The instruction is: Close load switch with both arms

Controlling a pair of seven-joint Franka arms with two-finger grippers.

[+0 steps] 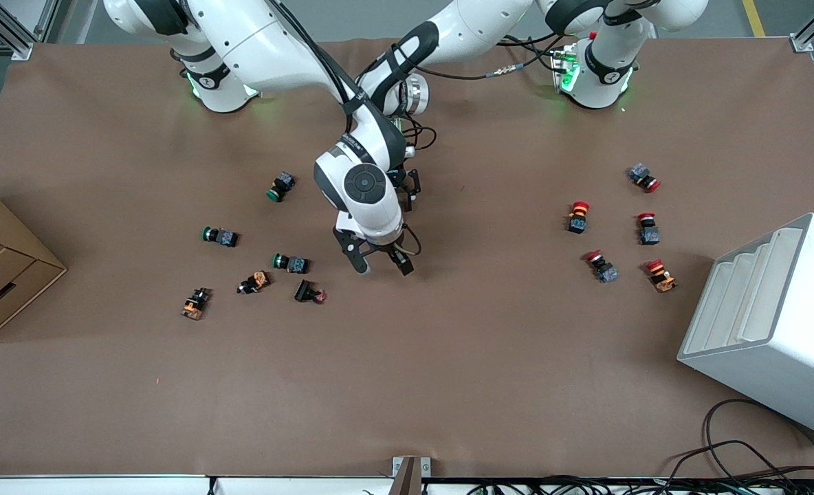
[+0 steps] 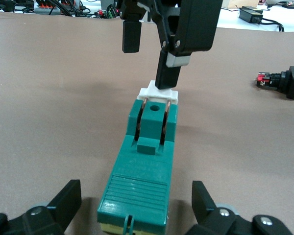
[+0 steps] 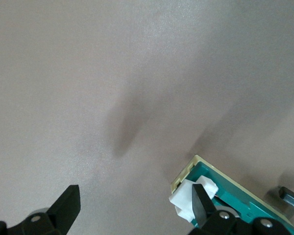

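Observation:
The load switch, a dark green block with a cream-white sliding piece at one end, lies on the brown table. In the front view the right arm's hand hides it. My left gripper is open, its fingers on either side of the switch's green end and apart from it; in the front view it sits under the right wrist. My right gripper is open and empty. One of its fingers rests on the white piece; the other is over bare table.
Green-capped and orange push buttons lie toward the right arm's end, red-capped ones toward the left arm's end. A white rack and a cardboard box stand at the table's ends. A black button lies beside the switch.

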